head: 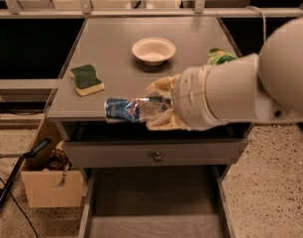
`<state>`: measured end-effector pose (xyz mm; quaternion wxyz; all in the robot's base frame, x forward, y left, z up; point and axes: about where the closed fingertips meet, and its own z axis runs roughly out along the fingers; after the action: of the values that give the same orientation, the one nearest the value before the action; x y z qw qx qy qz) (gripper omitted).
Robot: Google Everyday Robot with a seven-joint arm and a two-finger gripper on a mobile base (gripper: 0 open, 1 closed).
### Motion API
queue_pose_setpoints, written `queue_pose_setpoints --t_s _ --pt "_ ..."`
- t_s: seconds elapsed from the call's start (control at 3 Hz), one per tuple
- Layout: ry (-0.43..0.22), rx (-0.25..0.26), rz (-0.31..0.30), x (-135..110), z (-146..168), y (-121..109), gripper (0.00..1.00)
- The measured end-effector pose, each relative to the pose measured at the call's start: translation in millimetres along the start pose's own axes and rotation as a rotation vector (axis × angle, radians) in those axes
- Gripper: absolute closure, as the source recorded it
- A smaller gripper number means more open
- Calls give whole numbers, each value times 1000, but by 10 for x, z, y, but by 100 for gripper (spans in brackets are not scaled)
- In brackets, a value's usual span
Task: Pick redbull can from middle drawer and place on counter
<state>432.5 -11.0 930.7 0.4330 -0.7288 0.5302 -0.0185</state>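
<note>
Grey counter (pixel 117 41), left to right: green-and-yellow sponge (pixel 87 79); white bowl (pixel 153 50); green bag (pixel 220 57), mostly behind the arm. Redbull can (pixel 123 109), lying sideways, clenched in gripper (pixel 159 108) over counter's front edge. Middle drawer (pixel 151 200) below, pulled open.

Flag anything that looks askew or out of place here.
The redbull can lies on its side in the gripper, at the front edge of the counter, not upright. The middle drawer below stands open. Nothing looks spilled or damaged.
</note>
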Motion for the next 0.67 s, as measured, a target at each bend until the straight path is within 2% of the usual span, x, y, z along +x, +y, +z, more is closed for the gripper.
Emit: queue_pose_setpoints --t_s 0.33,0.67 --pt "32 -19 -24 -101 105 -110 100" --pt "38 -21 -26 -96 111 -89 100"
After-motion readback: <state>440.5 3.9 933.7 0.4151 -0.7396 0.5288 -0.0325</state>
